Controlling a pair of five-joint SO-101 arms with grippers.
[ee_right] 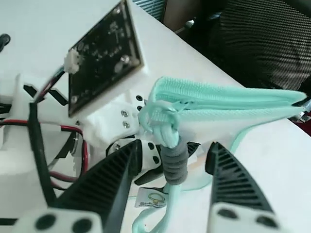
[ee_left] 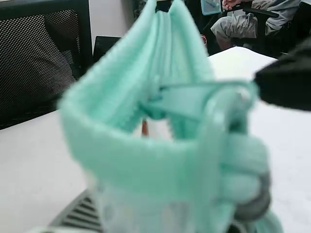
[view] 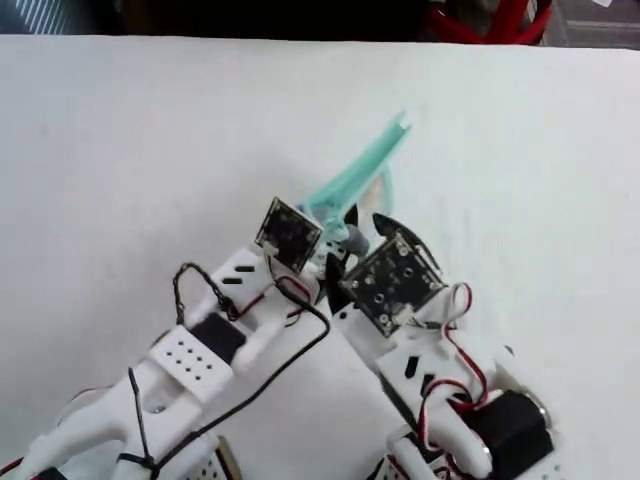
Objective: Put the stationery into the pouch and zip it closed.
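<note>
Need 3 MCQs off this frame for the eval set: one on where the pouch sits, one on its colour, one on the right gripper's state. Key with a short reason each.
1. Where on the table is the pouch in the high view?
A. Far left corner
B. Near the middle
C. Far right corner

2. What colour is the pouch?
A. Red
B. Black
C. Mint green

3. How do the right gripper jaws stand?
A. Open, one on either side of the grey pull
B. Shut on a pen
C. Shut flat together

Key:
1 B: the high view shows it near the table's centre, away from every corner.
2 C: both wrist views show mint green fabric and zip.
3 A: the right wrist view shows a wide gap between the jaws, with the pull hanging in it.
</note>
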